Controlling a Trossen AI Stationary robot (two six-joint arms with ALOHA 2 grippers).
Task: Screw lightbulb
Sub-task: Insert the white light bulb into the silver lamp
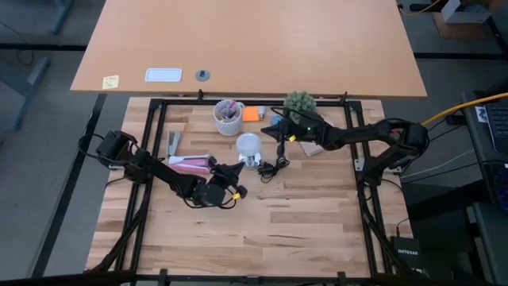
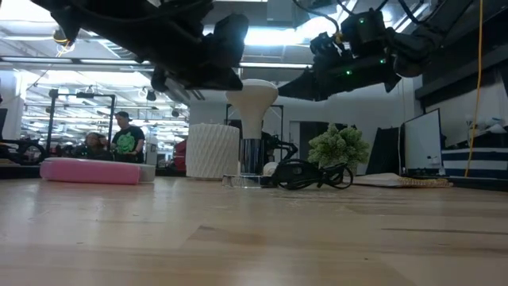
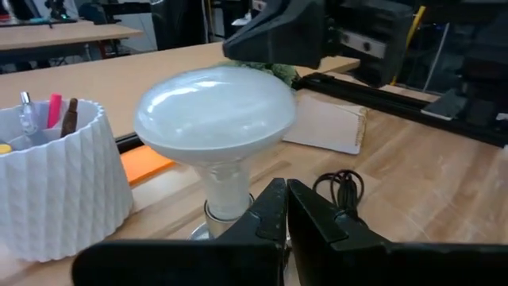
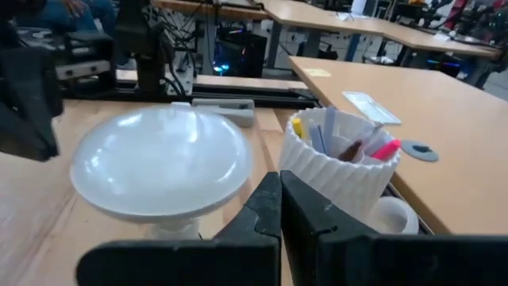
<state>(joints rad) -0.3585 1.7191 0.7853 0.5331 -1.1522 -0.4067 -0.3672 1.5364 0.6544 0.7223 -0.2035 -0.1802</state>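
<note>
Both arms are dark, nearly black, built of boxy, angular links with rounded joints. The left arm (image 1: pixel 171 179) carries a short yellow cable near its wrist, beside its tool (image 1: pixel 239 169). The right arm (image 1: pixel 357 135) shows small green lights on its wrist housing (one also glows in the view from above), close behind its tool (image 1: pixel 275 127). Each tool ends in two matte black fingers (image 3: pixel 274 210), flat-sided and tapering, with thin black cables running along the links.
</note>
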